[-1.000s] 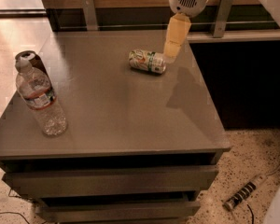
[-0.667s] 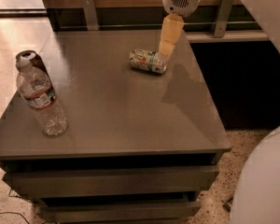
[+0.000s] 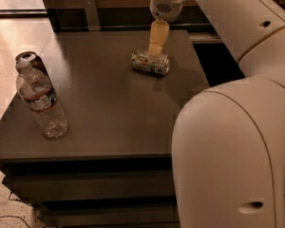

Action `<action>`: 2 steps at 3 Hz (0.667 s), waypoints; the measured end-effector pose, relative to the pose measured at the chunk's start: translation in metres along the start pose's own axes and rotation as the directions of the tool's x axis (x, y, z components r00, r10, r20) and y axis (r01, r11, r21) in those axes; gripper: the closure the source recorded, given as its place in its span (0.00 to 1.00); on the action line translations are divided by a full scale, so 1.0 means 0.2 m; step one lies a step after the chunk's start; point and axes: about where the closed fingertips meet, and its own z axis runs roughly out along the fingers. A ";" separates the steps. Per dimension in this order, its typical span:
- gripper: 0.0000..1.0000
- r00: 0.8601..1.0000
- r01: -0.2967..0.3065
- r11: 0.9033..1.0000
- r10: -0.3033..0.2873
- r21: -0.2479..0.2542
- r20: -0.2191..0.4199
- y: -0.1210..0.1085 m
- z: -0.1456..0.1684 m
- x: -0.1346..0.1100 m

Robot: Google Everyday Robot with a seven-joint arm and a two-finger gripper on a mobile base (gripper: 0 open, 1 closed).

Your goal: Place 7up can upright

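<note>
The 7up can (image 3: 150,62) lies on its side on the grey table (image 3: 109,103), toward the back right, its long axis running left to right. It is pale with green markings and silver ends. My gripper (image 3: 156,44) hangs from the white arm directly above and behind the can's middle, its cream fingertips (image 3: 158,36) pointing down, close to the can's top or touching it.
A clear plastic water bottle (image 3: 41,101) stands upright at the table's left front. A dark brown can with a silver top (image 3: 28,60) stands just behind it. My large white arm (image 3: 232,141) fills the right foreground. Dark shelving runs behind the table.
The arm has swung in from the right and now fills the right of the view. The gripper has moved left and down, from beside the can's right end to over its middle.
</note>
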 end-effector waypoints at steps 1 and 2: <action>0.00 0.999 -0.036 0.999 0.036 -0.032 0.012 -0.02 0.08 -0.02; 0.00 0.997 -0.063 0.996 0.065 -0.067 0.031 -0.01 0.14 -0.06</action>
